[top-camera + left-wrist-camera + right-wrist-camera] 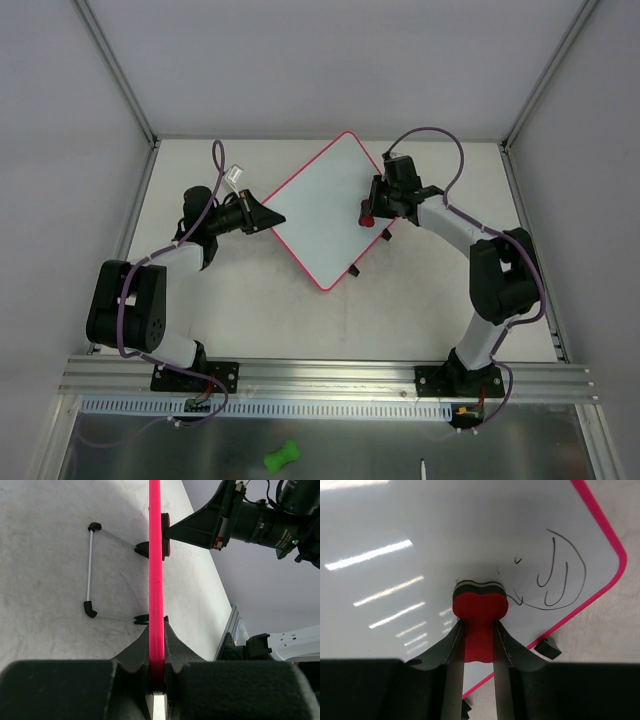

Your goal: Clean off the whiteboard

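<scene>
Bright even light; streaked glare on the whiteboard (445, 535); soft shadows.

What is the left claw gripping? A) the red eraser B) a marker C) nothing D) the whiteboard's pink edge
D: the left wrist view shows the left claw clamped on the whiteboard frame; the red eraser sits in the right claw.
</scene>
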